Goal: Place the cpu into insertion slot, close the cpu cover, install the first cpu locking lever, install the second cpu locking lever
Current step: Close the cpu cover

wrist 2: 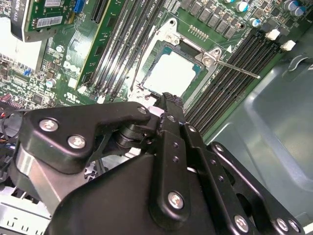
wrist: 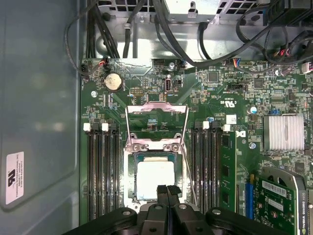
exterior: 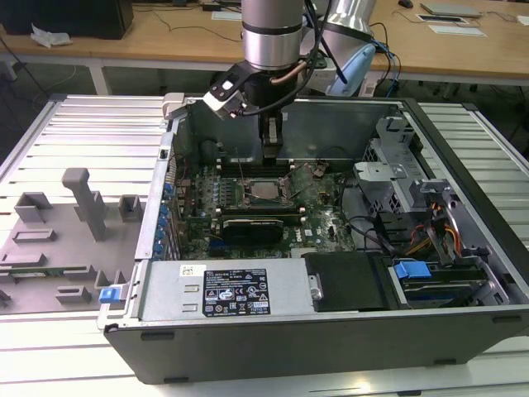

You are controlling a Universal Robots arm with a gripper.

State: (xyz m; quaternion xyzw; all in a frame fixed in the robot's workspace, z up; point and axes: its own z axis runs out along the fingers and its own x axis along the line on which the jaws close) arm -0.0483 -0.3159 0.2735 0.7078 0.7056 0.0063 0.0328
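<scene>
Labels all round my pincer [wrist: 167,188], none I can read.
Black label [exterior: 235,294] with white print and marks on the silver power supply cover [exterior: 165,289], with a small white sticker [exterior: 192,270] just beside it. White sticker [wrist: 14,177] on the grey case wall [wrist: 39,98]. White silkscreen marks [wrist: 230,103] on the green motherboard [wrist: 146,83]. White sticker [wrist: 276,187] on the add-in card [wrist: 288,210]. Print too small to tell.

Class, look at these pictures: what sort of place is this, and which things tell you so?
Probably a robotics lab or test workshop: a robot arm reaches into an open desktop computer case, which sits on a slatted metal table, with wooden office desks behind.
</scene>
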